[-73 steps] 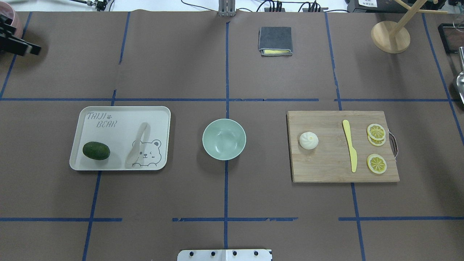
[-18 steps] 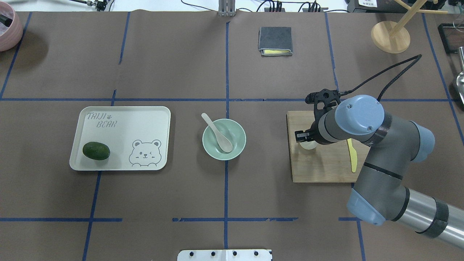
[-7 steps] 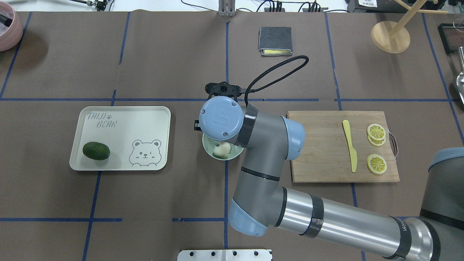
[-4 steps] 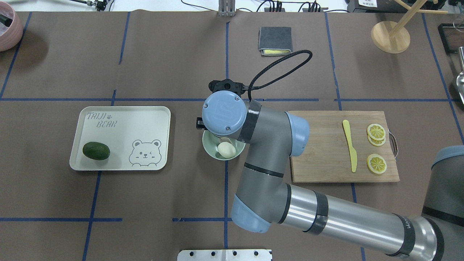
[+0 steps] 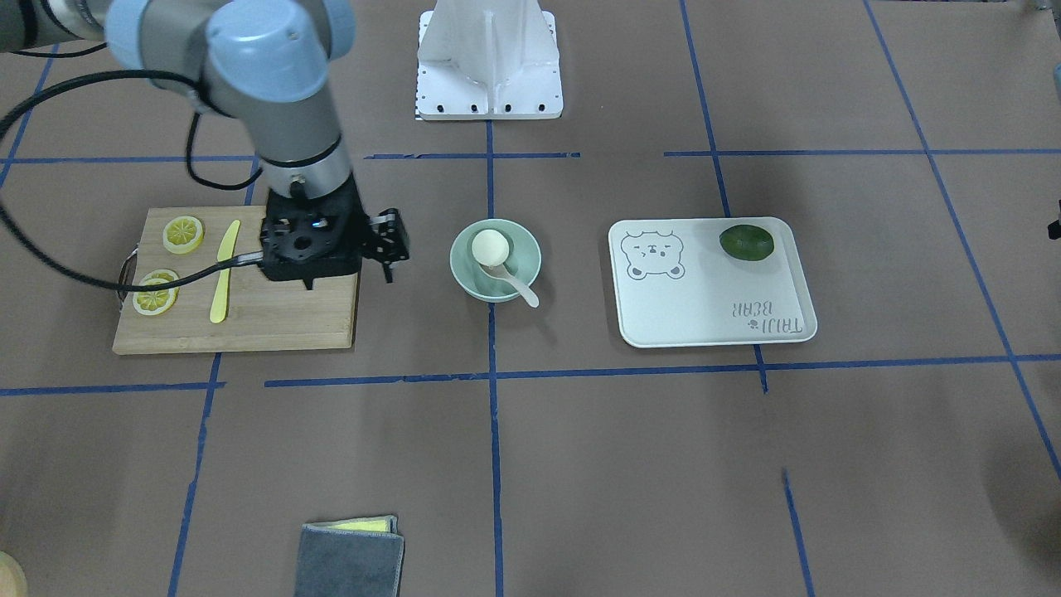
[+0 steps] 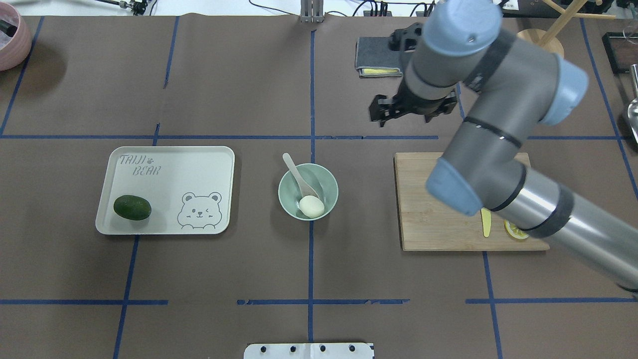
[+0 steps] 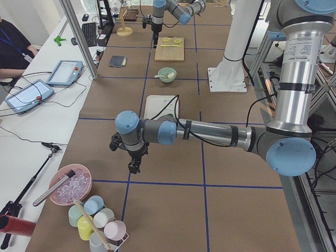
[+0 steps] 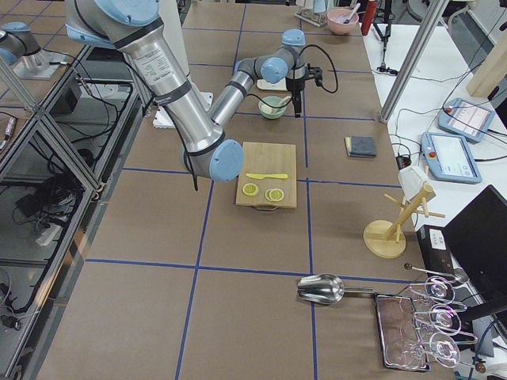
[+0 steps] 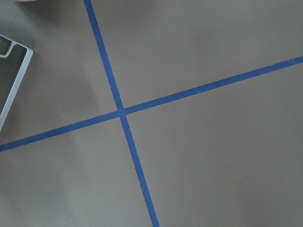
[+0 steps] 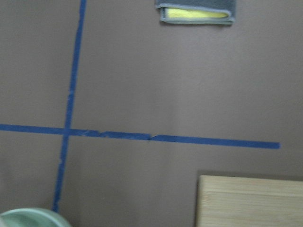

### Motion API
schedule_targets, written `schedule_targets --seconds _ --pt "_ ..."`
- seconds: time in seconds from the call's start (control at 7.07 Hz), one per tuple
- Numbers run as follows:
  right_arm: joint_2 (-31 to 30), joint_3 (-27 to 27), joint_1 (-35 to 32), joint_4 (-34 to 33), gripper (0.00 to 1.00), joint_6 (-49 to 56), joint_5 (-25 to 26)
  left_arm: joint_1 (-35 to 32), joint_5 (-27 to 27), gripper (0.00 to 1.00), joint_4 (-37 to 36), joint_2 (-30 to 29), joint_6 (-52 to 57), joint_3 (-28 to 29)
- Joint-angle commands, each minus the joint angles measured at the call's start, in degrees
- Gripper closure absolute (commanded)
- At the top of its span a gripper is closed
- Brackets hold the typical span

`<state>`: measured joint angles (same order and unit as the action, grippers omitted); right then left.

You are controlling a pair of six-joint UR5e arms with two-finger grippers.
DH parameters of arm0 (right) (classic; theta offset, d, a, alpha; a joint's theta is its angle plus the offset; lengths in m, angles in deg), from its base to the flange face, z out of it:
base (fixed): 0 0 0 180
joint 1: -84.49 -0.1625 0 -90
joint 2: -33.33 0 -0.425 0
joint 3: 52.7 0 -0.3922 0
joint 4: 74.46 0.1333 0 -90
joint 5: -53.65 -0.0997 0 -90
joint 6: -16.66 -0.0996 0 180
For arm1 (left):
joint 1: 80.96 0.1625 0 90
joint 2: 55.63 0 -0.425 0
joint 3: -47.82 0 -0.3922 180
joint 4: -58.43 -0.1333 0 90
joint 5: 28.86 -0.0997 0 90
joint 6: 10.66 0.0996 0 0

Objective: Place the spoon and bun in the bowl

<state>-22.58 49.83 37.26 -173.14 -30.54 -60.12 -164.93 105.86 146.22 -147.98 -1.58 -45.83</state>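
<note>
R pincer [image 6: 381, 113] hung above the worktop [image 6: 224, 274], jaws apart w/ nothing btwn them, at abt 1 o'clock from the bowl [image 6: 330, 180] in the overhead view and just off the board's far-left corner. The bun [image 6: 311, 206] sat inside the bowl, toward its 6 o'clock side. The spoon [image 6: 295, 172] lay in the bowl too: scoop down by the bun (touching it, as far as could be seen), handle leaning out over the rim at 11 o'clock. The wooden board [image 6: 423, 214] was at the bowl's 3 o'clock, partly under the R arm, w/ a yellow knife [image 5: 222, 269] and lemon slices [image 5: 182, 234] on it. A bear-print tray [image 6: 164, 169] lay at 9 o'clock, w/ a dark green fruit [image 6: 132, 207] in its near-left corner. A folded grey cloth [image 6: 374, 52] lay at 12–1 o'clock, beyond the pincer. L pincer [image 7: 134, 167] hung low over bare worktop far off at the L end; jaws wide apart.
</note>
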Motion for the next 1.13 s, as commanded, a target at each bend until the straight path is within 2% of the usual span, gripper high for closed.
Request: schedule_targets --seconds 0.0,0.14,0.28,0.42,0.57,0.99 --pt "-13.0 1.2 -15.8 -0.1 0.0 27.4 -9.6 -1.7 0.2 0.0 -0.1 1.2 0.0 -0.6" --pt "-18.1 0.4 -23.2 -0.8 0.0 40.2 -12.3 -4.2 0.1 0.0 -0.2 1.3 0.1 -0.7" --pt "-24.4 -0.8 -29.2 -0.3 0.0 45.4 -13.0 -5.9 0.1 0.0 0.0 2.7 0.1 -1.4" --pt "-30.9 -0.8 -32.5 -0.1 0.0 46.3 -12.9 -6.0 -0.1 0.0 0.0 3.0 0.0 -2.0" --pt "-33.2 -0.8 -36.2 -0.2 0.0 46.3 -13.0 -6.0 0.0 0.0 0.1 3.7 0.1 -2.6" --pt "-35.0 -0.4 -37.6 -0.2 0.0 45.8 -13.4 -5.9 -0.2 0.0 0.2 3.6 0.1 -2.7"
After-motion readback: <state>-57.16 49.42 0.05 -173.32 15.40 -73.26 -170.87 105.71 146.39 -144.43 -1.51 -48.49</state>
